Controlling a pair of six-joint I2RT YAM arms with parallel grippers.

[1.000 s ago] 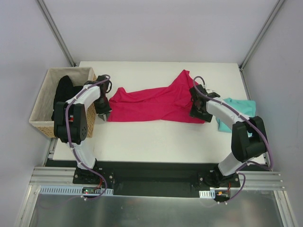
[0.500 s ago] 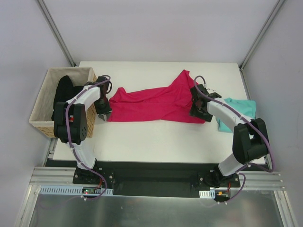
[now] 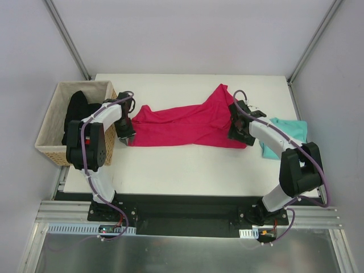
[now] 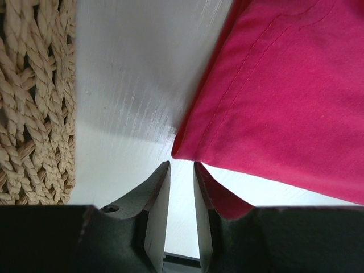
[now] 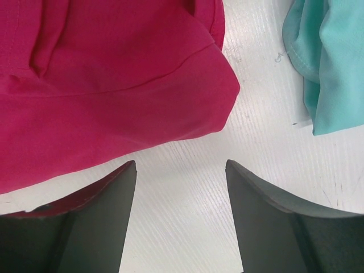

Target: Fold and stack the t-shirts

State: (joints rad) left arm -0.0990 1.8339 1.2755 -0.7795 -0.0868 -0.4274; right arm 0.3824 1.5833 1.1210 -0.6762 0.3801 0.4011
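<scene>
The magenta-pink t-shirt (image 3: 182,125) lies spread and rumpled across the middle of the white table, one part reaching toward the back. Its left hem corner (image 4: 284,85) ends just beyond my left gripper (image 3: 126,137) (image 4: 182,165). Those jaws stand a narrow gap apart, and only bare table shows between them. The shirt's right corner (image 5: 114,85) lies just ahead of my right gripper (image 3: 236,134) (image 5: 181,164), which is wide open and empty. The teal t-shirt (image 3: 290,129) (image 5: 335,62) sits folded at the right, partly under the right arm.
A woven basket (image 3: 48,133) (image 4: 34,96) stands on the table's left end, close beside the left arm, with a black garment (image 3: 77,108) inside. Grey walls and frame posts enclose the table at the back and sides.
My left gripper has shifted slightly toward the pink shirt's left corner and its jaws have parted a little. The right arm has barely moved.
</scene>
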